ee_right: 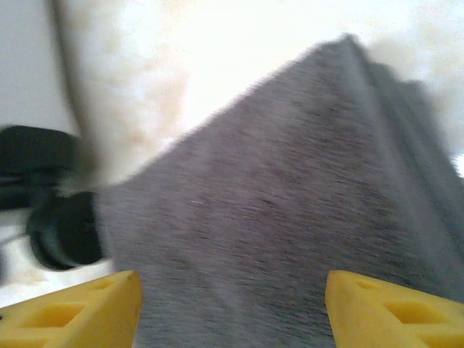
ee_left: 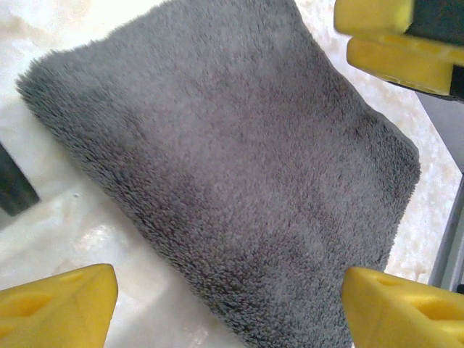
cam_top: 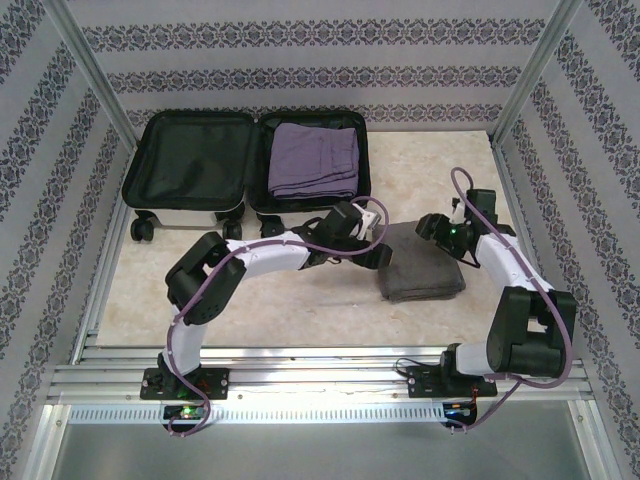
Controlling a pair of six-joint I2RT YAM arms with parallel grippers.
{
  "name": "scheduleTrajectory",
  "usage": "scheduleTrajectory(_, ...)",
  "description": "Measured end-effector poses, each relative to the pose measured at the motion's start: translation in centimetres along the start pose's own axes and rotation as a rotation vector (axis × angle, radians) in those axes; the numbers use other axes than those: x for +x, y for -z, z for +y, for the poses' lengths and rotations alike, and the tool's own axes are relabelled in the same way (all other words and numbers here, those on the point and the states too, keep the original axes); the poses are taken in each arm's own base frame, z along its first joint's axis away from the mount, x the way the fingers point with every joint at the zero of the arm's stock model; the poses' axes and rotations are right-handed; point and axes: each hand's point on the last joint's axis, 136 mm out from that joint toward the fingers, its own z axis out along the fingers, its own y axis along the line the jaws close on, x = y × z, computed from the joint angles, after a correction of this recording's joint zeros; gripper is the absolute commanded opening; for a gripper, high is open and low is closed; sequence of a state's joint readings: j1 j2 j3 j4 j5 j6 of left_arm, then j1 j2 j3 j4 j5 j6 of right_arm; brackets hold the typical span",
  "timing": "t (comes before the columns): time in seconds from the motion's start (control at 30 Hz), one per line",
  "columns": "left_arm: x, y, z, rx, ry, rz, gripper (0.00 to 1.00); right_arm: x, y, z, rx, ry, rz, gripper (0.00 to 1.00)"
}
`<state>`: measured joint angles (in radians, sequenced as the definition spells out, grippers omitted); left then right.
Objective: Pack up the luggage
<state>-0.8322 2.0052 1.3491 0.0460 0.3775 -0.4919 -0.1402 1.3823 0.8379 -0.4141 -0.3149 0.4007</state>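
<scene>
The white luggage [cam_top: 190, 215] lies open at the back left of the table, its black-lined left half empty. A folded purple garment [cam_top: 315, 160] rests in its right half. A folded grey fleece [cam_top: 420, 265] lies flat on the table right of centre. My left gripper [cam_top: 378, 252] hovers at the fleece's left edge, open, its yellow fingers [ee_left: 58, 304] straddling that edge of the grey fleece [ee_left: 232, 167]. My right gripper [cam_top: 432, 228] is at the fleece's far right corner, open, with the grey fleece [ee_right: 275, 217] below its yellow fingers [ee_right: 391, 312].
Metal frame posts [cam_top: 530, 90] and patterned walls enclose the table. The right gripper's yellow fingers [ee_left: 399, 43] appear at the top right of the left wrist view. A black part of the left arm [ee_right: 65, 228] shows at the fleece's left edge in the right wrist view.
</scene>
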Motion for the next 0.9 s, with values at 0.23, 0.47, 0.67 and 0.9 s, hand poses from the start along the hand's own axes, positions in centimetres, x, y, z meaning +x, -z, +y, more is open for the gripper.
scheduleTrajectory(0.23, 0.5, -0.6, -0.2, -0.003, 0.032, 0.046, 0.81, 0.4, 0.6, -4.9, 0.262, 0.036, -0.004, 0.76)
scheduleTrajectory(0.47, 1.6, -2.1, 0.6, -0.028, 0.063, 0.128, 0.8, 1.3, -0.6, -7.3, 0.348, 0.013, 0.073, 0.77)
scheduleTrajectory(0.67, 2.6, -3.4, 1.4, -0.053, 0.085, 0.191, 0.79, 2.1, -2.3, -7.7, 0.335, -0.001, 0.145, 0.77)
scheduleTrajectory(0.9, 0.7, -4.3, 0.9, -0.066, 0.064, 0.198, 0.79, 2.4, -3.2, -7.1, 0.265, -0.025, 0.181, 0.76)
